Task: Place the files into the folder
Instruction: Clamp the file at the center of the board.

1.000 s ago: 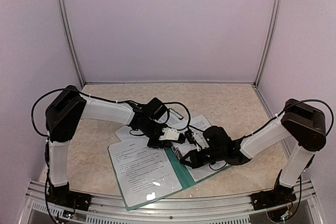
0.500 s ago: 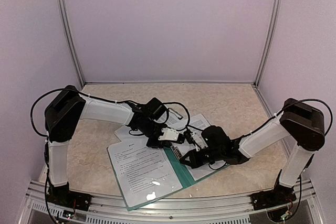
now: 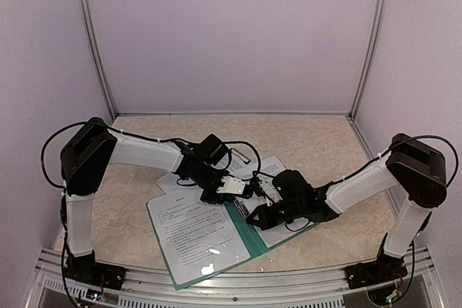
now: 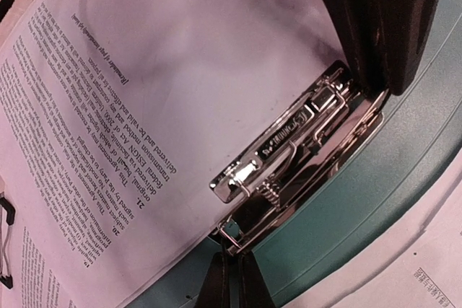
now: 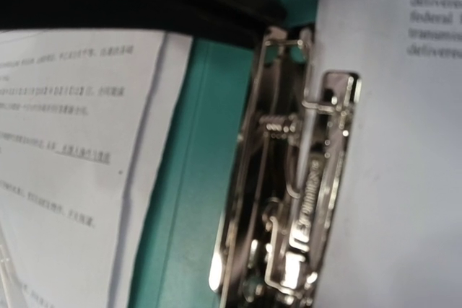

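Fingers on the left gripper (image 4: 234, 283) and right gripper (image 3: 254, 216) are pinched together, both at the clip (image 4: 289, 142) of the open folder (image 3: 242, 229). Files (image 3: 191, 229) lie inside. Clamping seems in hand; next likely needs a firm press.

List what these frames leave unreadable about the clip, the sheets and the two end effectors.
Top view: the metal clip is partly hidden under the left end effector and right end effector.
Wrist views: dark parts run off the frame edges.
Print on the files is too small from above and blurred in the right wrist view.
Top view: the folder is mostly covered by sheets.
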### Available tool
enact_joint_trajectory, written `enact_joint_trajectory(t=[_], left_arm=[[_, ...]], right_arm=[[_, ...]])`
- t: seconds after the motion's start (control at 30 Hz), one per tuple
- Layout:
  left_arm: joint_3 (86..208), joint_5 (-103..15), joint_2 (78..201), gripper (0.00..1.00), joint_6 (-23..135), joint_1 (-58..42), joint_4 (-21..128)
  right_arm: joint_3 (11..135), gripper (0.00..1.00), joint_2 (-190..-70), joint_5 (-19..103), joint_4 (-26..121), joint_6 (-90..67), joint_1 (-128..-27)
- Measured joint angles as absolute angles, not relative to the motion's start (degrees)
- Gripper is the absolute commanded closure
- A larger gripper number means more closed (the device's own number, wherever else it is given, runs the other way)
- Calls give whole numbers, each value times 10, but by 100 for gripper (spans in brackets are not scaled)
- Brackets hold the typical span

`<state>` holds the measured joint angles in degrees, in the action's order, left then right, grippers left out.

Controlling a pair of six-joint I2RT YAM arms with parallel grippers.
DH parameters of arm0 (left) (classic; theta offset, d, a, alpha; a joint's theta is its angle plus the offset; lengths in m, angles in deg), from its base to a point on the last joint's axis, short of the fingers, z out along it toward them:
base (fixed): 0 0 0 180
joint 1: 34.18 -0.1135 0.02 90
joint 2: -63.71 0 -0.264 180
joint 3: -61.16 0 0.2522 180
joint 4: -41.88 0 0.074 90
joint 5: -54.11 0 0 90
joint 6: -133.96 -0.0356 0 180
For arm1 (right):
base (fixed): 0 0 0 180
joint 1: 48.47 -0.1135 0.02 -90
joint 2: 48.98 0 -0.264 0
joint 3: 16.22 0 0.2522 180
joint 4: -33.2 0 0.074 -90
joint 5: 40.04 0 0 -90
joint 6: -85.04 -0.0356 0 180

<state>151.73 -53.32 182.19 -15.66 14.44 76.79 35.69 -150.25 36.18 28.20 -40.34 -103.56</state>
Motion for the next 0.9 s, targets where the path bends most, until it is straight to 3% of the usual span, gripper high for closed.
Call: enact_joint_trajectory(t=[0.9], left_arm=[[1516,-524,1817,100,-194,138,780]], right_arm=[[389,100,-1510,462,321,-428,-1075]])
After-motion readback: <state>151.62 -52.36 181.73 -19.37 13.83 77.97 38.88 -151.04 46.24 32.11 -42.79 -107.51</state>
